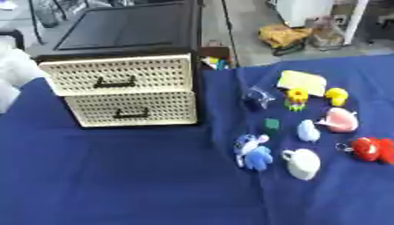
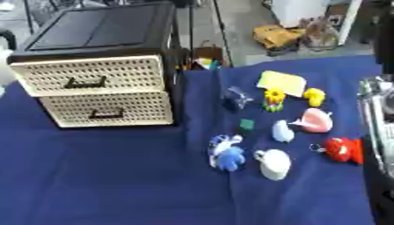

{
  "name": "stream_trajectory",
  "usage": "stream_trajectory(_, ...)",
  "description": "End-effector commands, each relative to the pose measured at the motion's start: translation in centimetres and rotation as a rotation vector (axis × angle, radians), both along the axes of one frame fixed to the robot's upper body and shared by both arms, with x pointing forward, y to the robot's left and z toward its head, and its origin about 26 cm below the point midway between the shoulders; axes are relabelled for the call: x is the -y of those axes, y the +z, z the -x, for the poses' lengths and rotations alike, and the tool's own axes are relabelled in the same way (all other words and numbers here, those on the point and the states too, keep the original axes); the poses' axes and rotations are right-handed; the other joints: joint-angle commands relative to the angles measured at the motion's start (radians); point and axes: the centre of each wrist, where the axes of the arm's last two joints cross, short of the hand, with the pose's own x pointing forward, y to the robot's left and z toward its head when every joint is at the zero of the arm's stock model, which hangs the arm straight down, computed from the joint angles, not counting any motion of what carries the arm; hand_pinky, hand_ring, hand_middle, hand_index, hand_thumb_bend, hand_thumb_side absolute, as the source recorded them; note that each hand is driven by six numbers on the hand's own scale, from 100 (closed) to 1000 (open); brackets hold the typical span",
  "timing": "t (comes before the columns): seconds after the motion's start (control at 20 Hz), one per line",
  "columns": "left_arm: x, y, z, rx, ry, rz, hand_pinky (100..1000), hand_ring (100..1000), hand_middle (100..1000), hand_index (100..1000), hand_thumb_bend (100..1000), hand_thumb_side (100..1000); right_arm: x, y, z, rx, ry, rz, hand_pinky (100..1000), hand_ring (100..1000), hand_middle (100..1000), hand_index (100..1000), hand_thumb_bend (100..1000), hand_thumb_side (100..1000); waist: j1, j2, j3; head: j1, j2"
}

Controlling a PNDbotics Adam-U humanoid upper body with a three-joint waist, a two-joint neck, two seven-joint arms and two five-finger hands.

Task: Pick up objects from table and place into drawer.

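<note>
The drawer unit sits at the far left of the blue cloth, black frame, two cream perforated drawers stacked. The upper drawer sticks out slightly and the lower drawer looks pushed in, dark handles facing us.

Over on the right of the cloth, well apart from the drawers, the small things are spread out. Nearest the front, a white cup lies tilted, handle to the left, and just beside it on the left is a blue and white plush toy. Behind the cup there's a pale blue piece, a small green block and a pink toy. At the right edge, a red toy with a metal ring on its left side. Further back, a yellow flower toy, a yellow duck, a pale yellow flat pad, and a dark blue shiny thing nearest the drawers.

Open cloth lies between toys and drawer fronts.

In the right eye view, part of the robot's right arm shows along the right edge, black and silver. Neither hand shows, so I can't tell how the fingers stand.
</note>
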Motion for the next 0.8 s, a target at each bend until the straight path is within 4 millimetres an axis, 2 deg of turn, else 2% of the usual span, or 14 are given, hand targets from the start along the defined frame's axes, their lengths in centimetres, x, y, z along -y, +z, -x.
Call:
stream_trajectory(0.05,-0.4,3.0,0.7,-0.04,0.074,-0.174,457,614,637,896,548,1000,-0.3,0.7,0.3,0.045,0.019,-0.015,696,782,735,807,192,939,-0.001,-0.01,-0.001,0.003,-0.014)
stream_trajectory(0.4,-0.1,4.7,0.8,-0.245,0.199,-0.431,384,568,603,943,556,1000,-0.5,0.5,0.3,0.042,0.033,-0.033,695,782,735,804,198,938,-0.003,-0.006,-0.006,0.008,-0.019)
stream_trajectory(0.7,1.4,4.2,-0.2,-0.481,0.256,-0.69,337,529,561,955,535,1000,-0.8,0.5,0.3,0.037,0.045,-0.038,695,781,734,802,201,938,-0.005,-0.006,-0.02,0.017,-0.016)
stream_trajectory(0.8,2.0,3.8,-0.6,-0.555,0.27,-0.774,290,509,537,958,528,1000,-0.9,0.5,0.3,0.035,0.05,-0.037,695,781,734,802,203,939,-0.005,-0.006,-0.024,0.02,-0.014)
